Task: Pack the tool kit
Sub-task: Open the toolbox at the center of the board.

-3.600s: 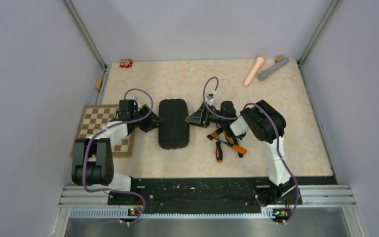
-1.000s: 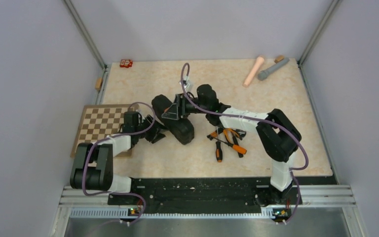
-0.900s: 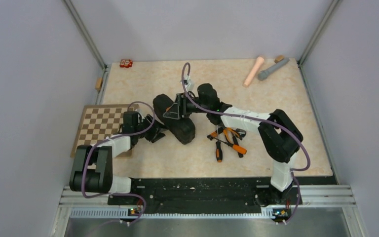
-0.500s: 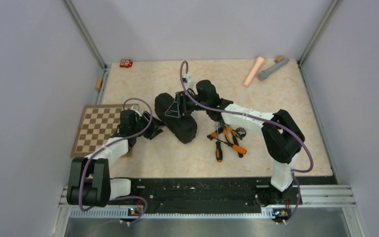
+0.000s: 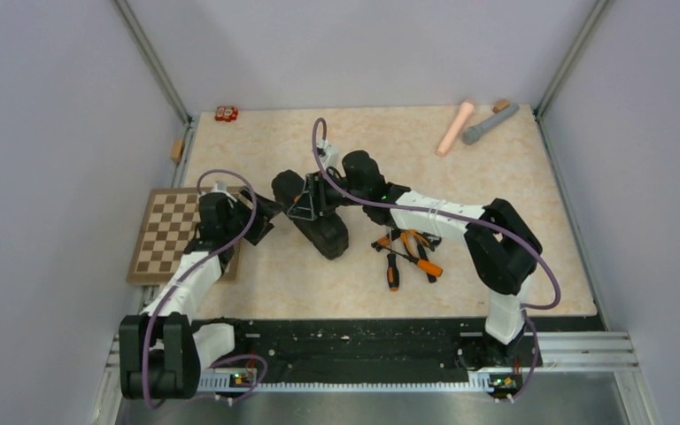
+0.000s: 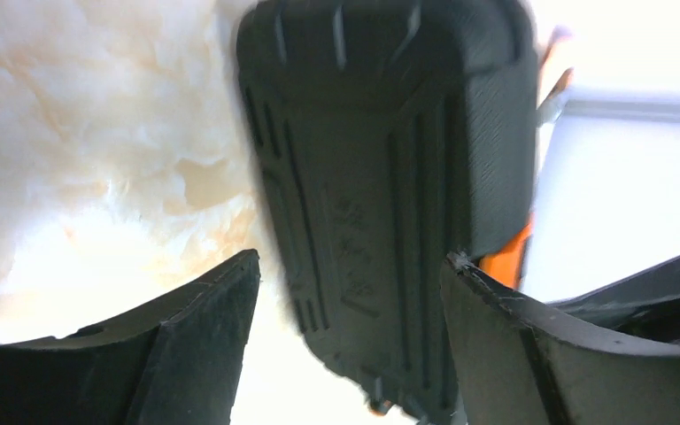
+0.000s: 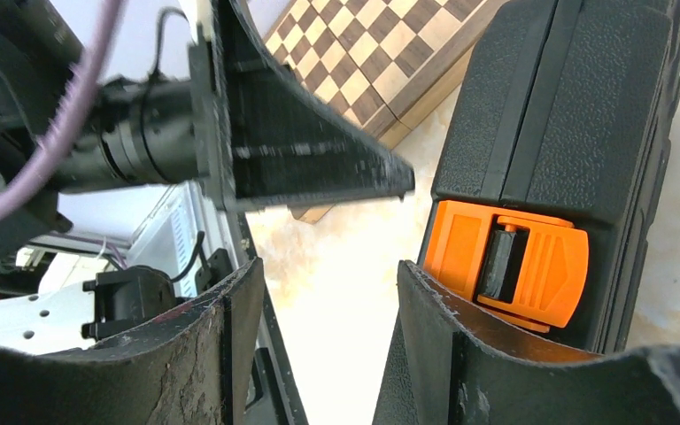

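Note:
The black tool case (image 5: 320, 228) lies slantwise mid-table, shut, with its orange latch (image 7: 509, 261) facing the right wrist camera. My right gripper (image 5: 304, 202) hangs over the case's far-left end, open, and only bare table shows between its fingers (image 7: 328, 301). One finger (image 7: 460, 354) sits just beside the latch. My left gripper (image 5: 266, 217) stands open just left of the case. Its ribbed face (image 6: 390, 177) fills the left wrist view beyond the fingertips (image 6: 350, 292). Orange-and-black pliers and screwdrivers (image 5: 407, 252) lie loose to the right of the case.
A brown chessboard (image 5: 168, 235) lies at the table's left edge, under my left arm. A pink cylinder (image 5: 454, 127) and a grey one (image 5: 489, 122) rest at the back right. A small red item (image 5: 226, 112) sits at the back left corner.
My left gripper has opened wider and drawn back left, off the case. The right gripper has slid a little left along the case's far end, and the case has shifted slightly.

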`<state>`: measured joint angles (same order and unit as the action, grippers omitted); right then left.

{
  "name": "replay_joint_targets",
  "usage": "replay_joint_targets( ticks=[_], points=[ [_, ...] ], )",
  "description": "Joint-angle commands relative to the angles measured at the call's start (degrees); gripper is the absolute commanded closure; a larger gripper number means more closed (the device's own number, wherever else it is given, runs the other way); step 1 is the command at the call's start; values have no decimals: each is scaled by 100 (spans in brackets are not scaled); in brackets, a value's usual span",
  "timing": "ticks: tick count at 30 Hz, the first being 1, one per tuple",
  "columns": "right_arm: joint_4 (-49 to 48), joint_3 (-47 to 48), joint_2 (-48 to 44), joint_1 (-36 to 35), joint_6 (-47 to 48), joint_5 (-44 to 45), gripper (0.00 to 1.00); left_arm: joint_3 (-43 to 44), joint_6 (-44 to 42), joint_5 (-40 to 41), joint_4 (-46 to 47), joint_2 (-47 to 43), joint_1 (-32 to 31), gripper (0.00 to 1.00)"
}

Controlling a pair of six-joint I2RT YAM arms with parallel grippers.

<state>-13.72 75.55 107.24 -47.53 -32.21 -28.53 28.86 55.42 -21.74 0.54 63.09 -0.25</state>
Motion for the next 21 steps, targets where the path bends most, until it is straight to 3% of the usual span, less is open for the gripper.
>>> replay_joint_targets(
  ticks=[1, 9, 21],
  points=[
    [150, 81, 112, -77, 17, 15, 43, 755, -7, 346, -8, -35, 233, 16],
    [174, 91, 162, -85, 10, 28, 43, 2008, -224, -259, -138, 1288, 234, 11],
    [304, 239, 263, -105, 58, 36, 43, 2410, -728, -219, -540, 2267, 51, 18]
  ],
)
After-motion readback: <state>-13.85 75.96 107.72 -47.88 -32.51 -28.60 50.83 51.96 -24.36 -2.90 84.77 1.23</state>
